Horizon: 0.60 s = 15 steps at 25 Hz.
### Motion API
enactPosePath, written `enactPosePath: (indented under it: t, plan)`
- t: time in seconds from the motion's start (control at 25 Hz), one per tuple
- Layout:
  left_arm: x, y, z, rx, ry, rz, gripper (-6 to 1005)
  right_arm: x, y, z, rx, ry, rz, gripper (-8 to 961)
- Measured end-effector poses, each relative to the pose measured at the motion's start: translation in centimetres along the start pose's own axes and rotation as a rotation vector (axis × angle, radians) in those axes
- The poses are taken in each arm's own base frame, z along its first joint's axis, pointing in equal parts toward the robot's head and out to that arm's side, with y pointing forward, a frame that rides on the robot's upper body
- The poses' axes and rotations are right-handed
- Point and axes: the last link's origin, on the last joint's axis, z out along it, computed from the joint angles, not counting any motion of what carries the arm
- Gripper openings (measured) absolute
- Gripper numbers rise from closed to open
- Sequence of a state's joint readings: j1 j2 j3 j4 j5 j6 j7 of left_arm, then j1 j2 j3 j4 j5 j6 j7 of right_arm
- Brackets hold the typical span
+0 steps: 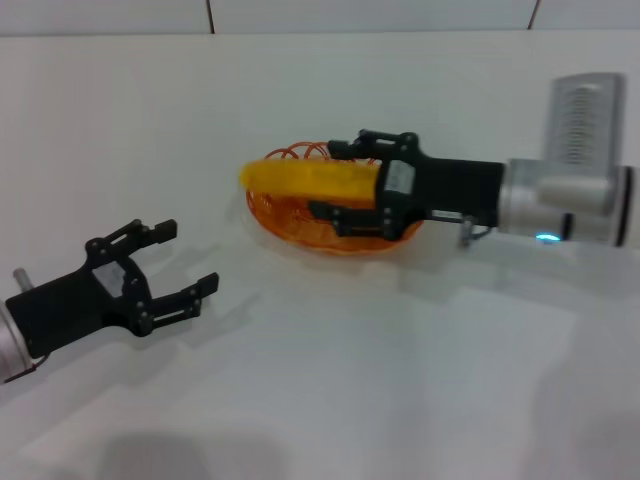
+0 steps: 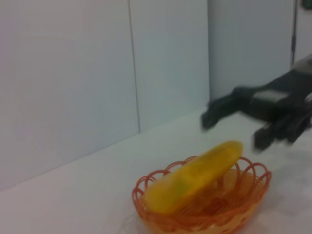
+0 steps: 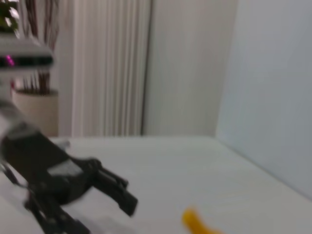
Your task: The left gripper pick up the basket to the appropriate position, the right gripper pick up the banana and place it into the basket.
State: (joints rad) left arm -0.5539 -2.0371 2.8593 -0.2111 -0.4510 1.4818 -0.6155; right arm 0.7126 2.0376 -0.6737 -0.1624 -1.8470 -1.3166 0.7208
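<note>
The orange wire basket (image 1: 300, 225) stands on the white table near the middle. The yellow banana (image 1: 305, 180) lies in it, one end sticking out over the left rim. My right gripper (image 1: 335, 182) is open over the basket, one finger on each side of the banana's right end, and does not clamp it. In the left wrist view the banana (image 2: 195, 178) rests tilted in the basket (image 2: 204, 217), with the right gripper (image 2: 233, 130) open just beyond it. My left gripper (image 1: 185, 262) is open and empty at the front left, apart from the basket.
The white table (image 1: 400, 380) runs to a white wall at the back. The right wrist view shows the left gripper (image 3: 97, 192) farther off and the banana's tip (image 3: 195, 222) at the edge of the picture.
</note>
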Motion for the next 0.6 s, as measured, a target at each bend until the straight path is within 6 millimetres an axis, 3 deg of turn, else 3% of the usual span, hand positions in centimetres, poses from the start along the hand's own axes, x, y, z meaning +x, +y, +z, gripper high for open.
enactPosePath:
  t: [0.12,0.2,0.36,0.48,0.6]
  plan:
    - [-0.2,-0.1,-0.4,0.012,-0.005,-0.003,877,-0.7,-0.1,-2.7,-0.005,-0.075,0.005,679]
    - [-0.2,-0.1,-0.5,0.013,-0.005,-0.004,877,-0.6,-0.1,-5.5,0.026,-0.101,0.012,750]
    - [-0.4,0.0,-0.6,0.022,-0.004,-0.010,876,1.4,0.6,-9.8,0.119,-0.063,0.046,846]
    - [-0.5,0.0,-0.9,0.036,-0.003,-0.020,876,3.1,1.3,-11.9,0.170,-0.016,0.078,893]
    - [-0.7,-0.1,-1.2,0.047,-0.005,-0.024,876,4.2,1.7,-12.5,0.195,0.030,0.101,892]
